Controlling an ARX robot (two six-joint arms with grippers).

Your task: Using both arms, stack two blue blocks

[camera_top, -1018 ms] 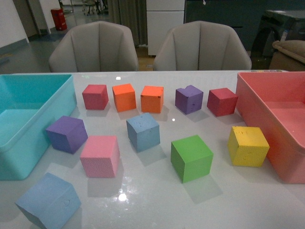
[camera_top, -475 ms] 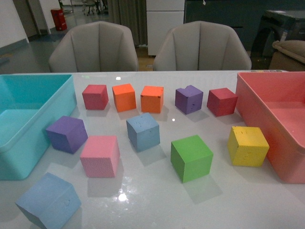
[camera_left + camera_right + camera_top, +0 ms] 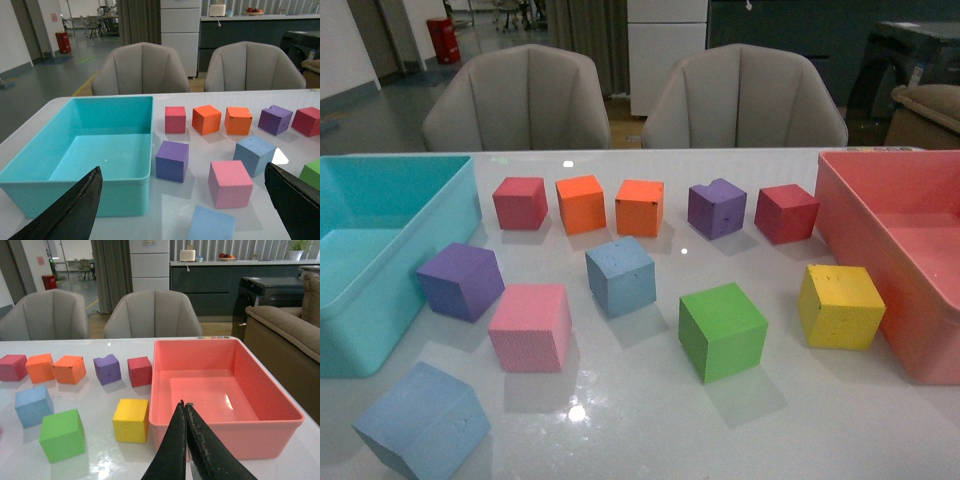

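Note:
Two pale blue blocks rest on the white table. One (image 3: 620, 276) sits near the middle, also visible in the left wrist view (image 3: 254, 155) and the right wrist view (image 3: 33, 405). The other (image 3: 423, 422) lies tilted at the front left corner, and the left wrist view shows it low down (image 3: 212, 224). My left gripper (image 3: 185, 200) is open, its fingers wide apart above that front block. My right gripper (image 3: 183, 407) is shut with nothing in it, hanging over the pink bin's near wall. Neither arm appears in the front view.
A teal bin (image 3: 360, 300) stands at the left and a pink bin (image 3: 840, 200) at the right. Spread between them are red, orange and purple cubes in a back row, another purple cube (image 3: 461, 281), a pink cube (image 3: 530, 327), a green cube (image 3: 722, 331) and a yellow cube (image 3: 840, 306).

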